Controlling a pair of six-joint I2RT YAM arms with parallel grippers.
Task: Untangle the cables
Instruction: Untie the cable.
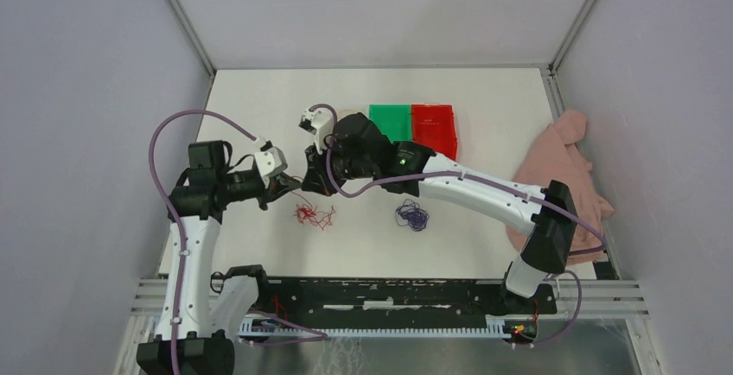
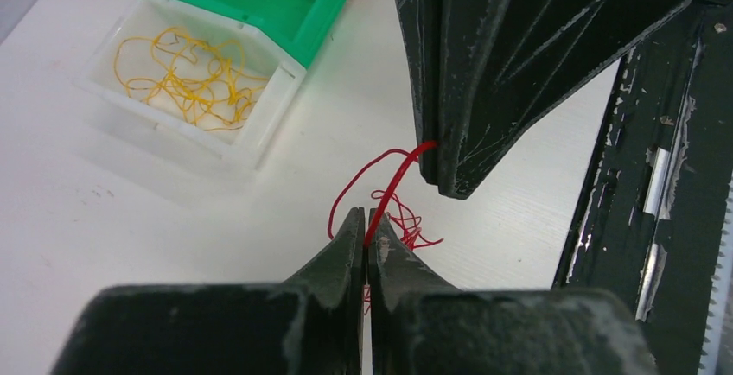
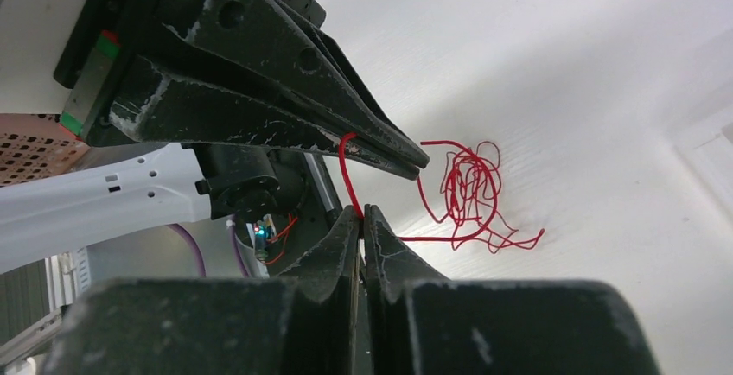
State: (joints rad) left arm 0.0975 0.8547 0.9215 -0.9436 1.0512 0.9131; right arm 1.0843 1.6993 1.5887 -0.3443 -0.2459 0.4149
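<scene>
A short stretch of the red cable [image 2: 396, 181] runs taut between my two grippers, which meet tip to tip above the table. My left gripper [image 2: 367, 218] is shut on one end of that stretch, and my right gripper [image 3: 361, 212] is shut on the other. The rest of the red cable [image 3: 468, 187] lies in a loose tangle [image 1: 313, 215] on the white table just below them. The dark purple cable [image 1: 412, 215] sits in a small heap to the right, untouched. The yellow cable [image 2: 188, 71] lies coiled in a clear bin [image 2: 259, 137].
A green bin [image 1: 393, 122] and a red bin [image 1: 435, 126] stand side by side at the back of the table. A pink cloth [image 1: 562, 172] lies over the right edge. A black rail [image 1: 389, 293] runs along the near edge.
</scene>
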